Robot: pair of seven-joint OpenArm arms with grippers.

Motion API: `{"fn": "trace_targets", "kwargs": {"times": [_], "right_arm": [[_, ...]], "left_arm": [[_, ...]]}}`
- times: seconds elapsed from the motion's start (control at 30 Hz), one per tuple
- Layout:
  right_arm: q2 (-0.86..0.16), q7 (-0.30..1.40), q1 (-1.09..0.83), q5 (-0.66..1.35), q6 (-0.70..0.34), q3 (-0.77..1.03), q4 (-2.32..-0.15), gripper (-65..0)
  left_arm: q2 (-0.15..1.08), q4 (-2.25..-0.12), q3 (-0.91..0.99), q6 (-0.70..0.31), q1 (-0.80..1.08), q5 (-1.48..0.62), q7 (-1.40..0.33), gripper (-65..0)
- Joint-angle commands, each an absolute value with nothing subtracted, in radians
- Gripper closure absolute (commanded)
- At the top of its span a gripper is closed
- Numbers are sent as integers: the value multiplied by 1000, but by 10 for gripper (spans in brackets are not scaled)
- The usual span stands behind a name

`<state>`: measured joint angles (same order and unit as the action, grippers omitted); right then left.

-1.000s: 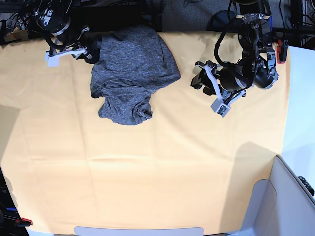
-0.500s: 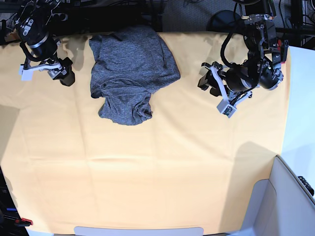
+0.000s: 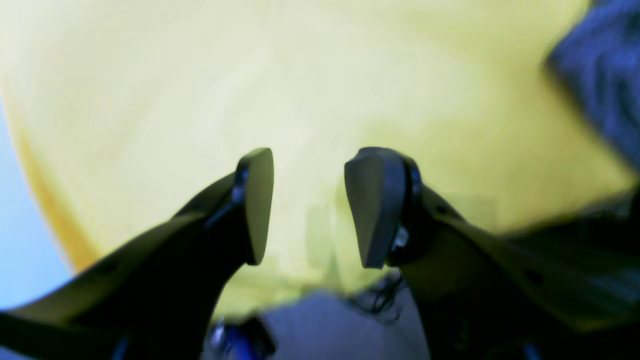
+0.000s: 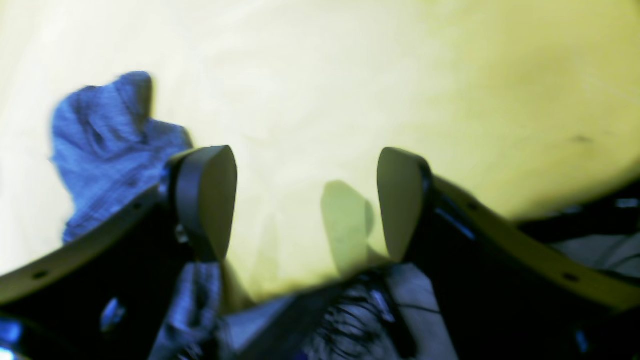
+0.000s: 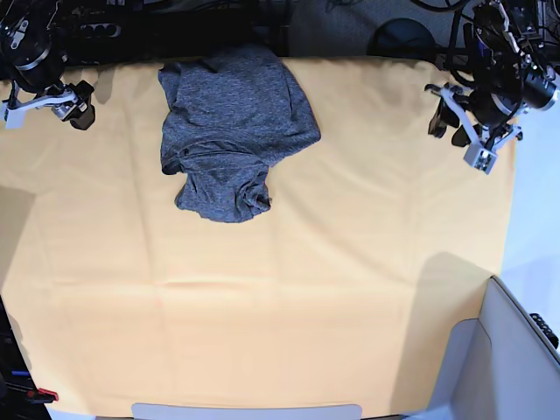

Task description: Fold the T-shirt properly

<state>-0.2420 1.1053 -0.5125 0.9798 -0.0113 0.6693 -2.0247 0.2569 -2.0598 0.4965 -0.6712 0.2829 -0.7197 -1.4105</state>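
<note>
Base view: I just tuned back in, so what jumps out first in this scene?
The dark-grey T-shirt lies bunched in a rumpled heap at the far middle of the yellow-orange cloth sheet, the only thing lying on it. Both arms sit out at the sheet's far corners, clear of the shirt: the right gripper at the view's left and the left gripper at its right, each open and holding nothing.

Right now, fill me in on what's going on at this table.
Nothing is being handled. The shirt lies bunched in a rough heap near the far edge of the yellow cloth, not neatly folded. The right end effector hangs open over the cloth's edge, on the base view's left. The left end effector is open too, at the opposite edge. Neither touches the shirt.
</note>
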Motion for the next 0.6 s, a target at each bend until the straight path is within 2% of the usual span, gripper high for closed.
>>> {"fn": "trace_targets", "kwargs": {"times": [0.0,0.23,0.37,0.47,0.57], "right_arm": [[-275,1095,-544,989,-16,673,-2049,-438],[-406,1150,-705,989,-16,671,-2054,-438],[-437,1213,-760,934,-16,653,-2054,-438],[-444,1214,-777,779,-16,516,-2049,-438],[-424,1204,-763,478,-16,271,-2020,-438]], "left_arm": [[269,-2077,524,-693,291,-728,-1396,-271],[271,-2077,628,-698,430,-727,-1396,-270],[271,-2071,624,-698,516,-722,-1396,-270],[278,-2023,545,-698,553,-714,-1396,-270],[317,-1923,380,-698,595,-647,-1396,-270]]}}
